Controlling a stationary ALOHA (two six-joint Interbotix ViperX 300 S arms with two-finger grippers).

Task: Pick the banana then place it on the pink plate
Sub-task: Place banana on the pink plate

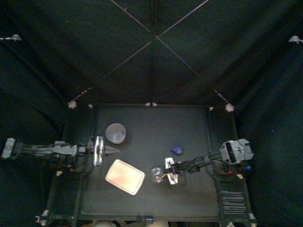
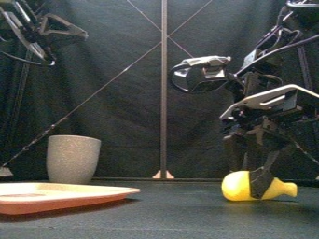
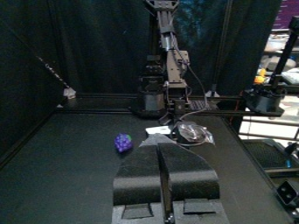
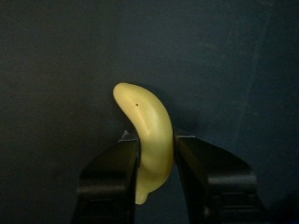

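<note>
The yellow banana (image 4: 145, 122) stands between the jaws of my right gripper (image 4: 149, 138), which press on both its sides. In the front view the banana (image 2: 237, 188) is low at the table surface on the right, with the right gripper (image 2: 258, 175) reaching down over it. From above, the banana (image 1: 157, 172) is just right of the pink plate (image 1: 122, 176). The pink plate (image 2: 56, 195) lies flat at the front left. My left gripper (image 3: 165, 156) rests shut and empty at the table's left side (image 1: 95, 152).
A tall grey speckled cup (image 1: 116, 133) stands behind the plate, seen also in the front view (image 2: 73, 159). A small purple toy (image 1: 178, 150) lies behind the right gripper, mid-table (image 3: 122, 141).
</note>
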